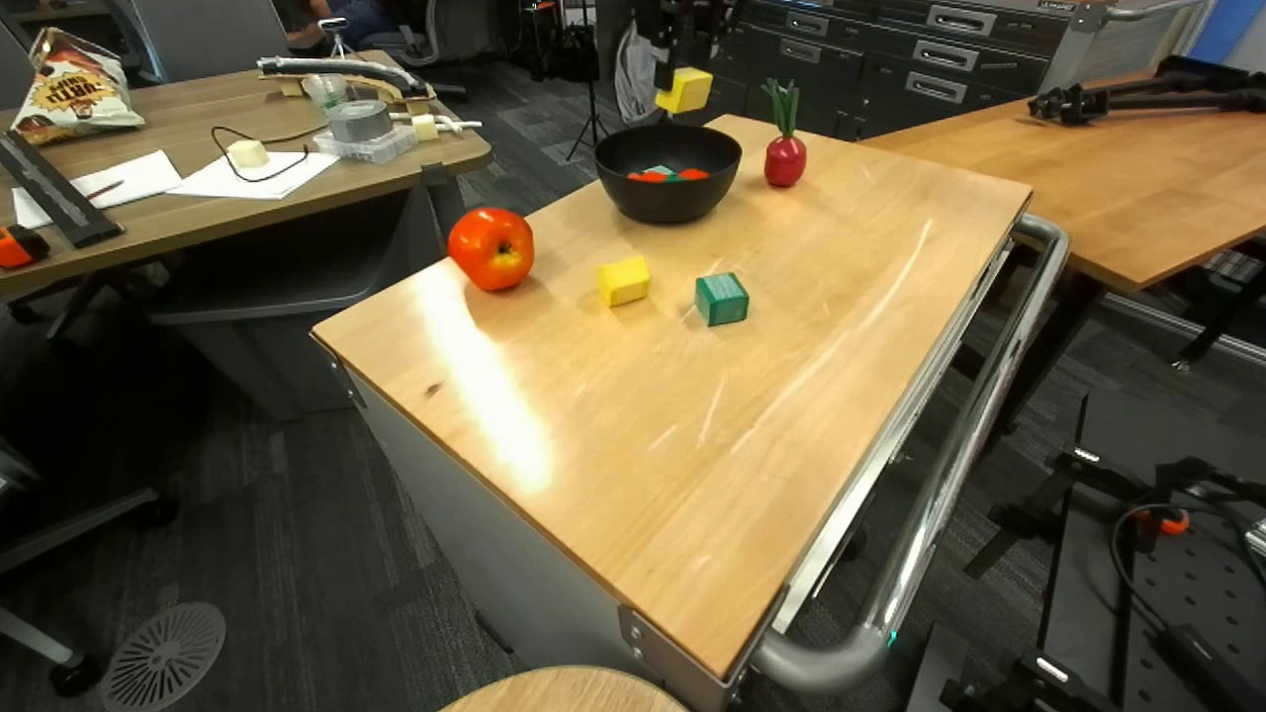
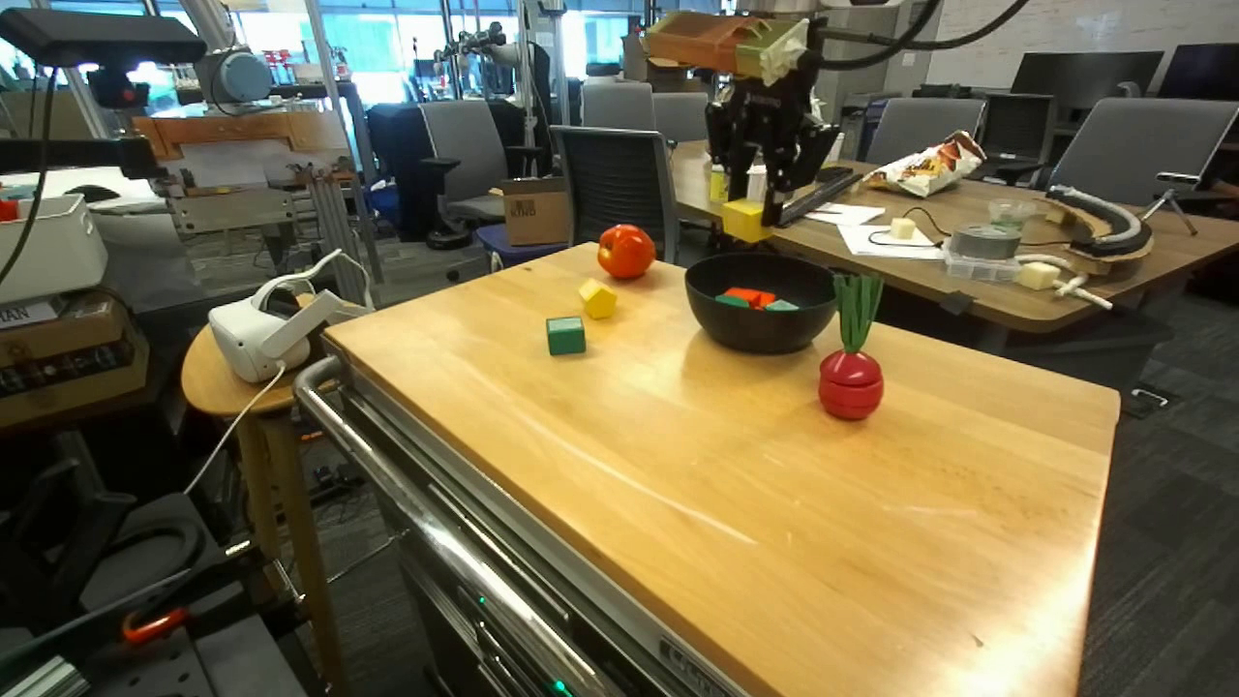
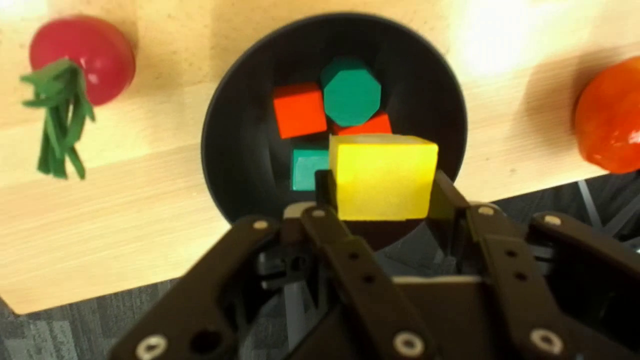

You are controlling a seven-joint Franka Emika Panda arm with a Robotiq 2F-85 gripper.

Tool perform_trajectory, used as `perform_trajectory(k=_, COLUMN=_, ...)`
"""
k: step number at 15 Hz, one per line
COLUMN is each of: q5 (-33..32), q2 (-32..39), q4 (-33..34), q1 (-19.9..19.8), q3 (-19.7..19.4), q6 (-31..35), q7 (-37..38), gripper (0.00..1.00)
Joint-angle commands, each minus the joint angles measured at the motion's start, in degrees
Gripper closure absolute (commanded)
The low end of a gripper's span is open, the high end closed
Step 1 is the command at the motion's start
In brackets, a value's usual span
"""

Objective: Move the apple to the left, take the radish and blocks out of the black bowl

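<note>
Gripper (image 3: 384, 192) is pinching a yellow blk (image 3: 385, 180) above the black bowl (image 3: 240, 135); in wrist view that blk's partly hiding a red blk (image 3: 376, 124) & a green blk (image 3: 306, 170) inside. Radish (image 3: 102, 57) & apple (image 3: 612, 117) are sitting on opp. sides, on the bench (image 3: 165, 175), apple getting cut off.

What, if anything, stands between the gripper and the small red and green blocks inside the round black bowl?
A yellow cube clamped in the black gripper does, filling its jaws; in the wrist view it partly hides one red block. Nothing else visible is in the way.
</note>
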Motion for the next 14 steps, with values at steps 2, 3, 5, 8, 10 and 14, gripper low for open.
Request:
perform_trajectory(k=2, q5=-1.2, q2=-9.5, q4=-17.4, q1=3.1, q3=-0.1, q6=2.2, q7=3.8, gripper=0.80)
perform_trajectory(k=3, q5=-1.0, q2=-10.7, q4=-20.8, q1=3.7, q3=0.0, q6=2.9, q7=5.2, gripper=0.80)
perform_trajectory(k=5, q5=-1.0, q2=-13.2, q4=-27.4, q1=4.9, q3=0.1, q6=5.4, q7=8.2, gripper=0.80)
perform_trajectory(k=8, q5=-0.9, q2=-15.3, q4=-34.4, q1=6.1, q3=0.3, q6=8.5, q7=11.8, gripper=0.80)
perform_trajectory(k=10, q5=-1.8, q2=-16.8, q4=-38.0, q1=6.8, q3=0.3, q6=11.5, q7=13.8, gripper=0.80)
perform_trajectory(k=14, q5=-5.1, q2=-19.7, q4=-42.5, q1=6.7, q3=-0.1, q6=16.1, q7=16.3, gripper=0.16)
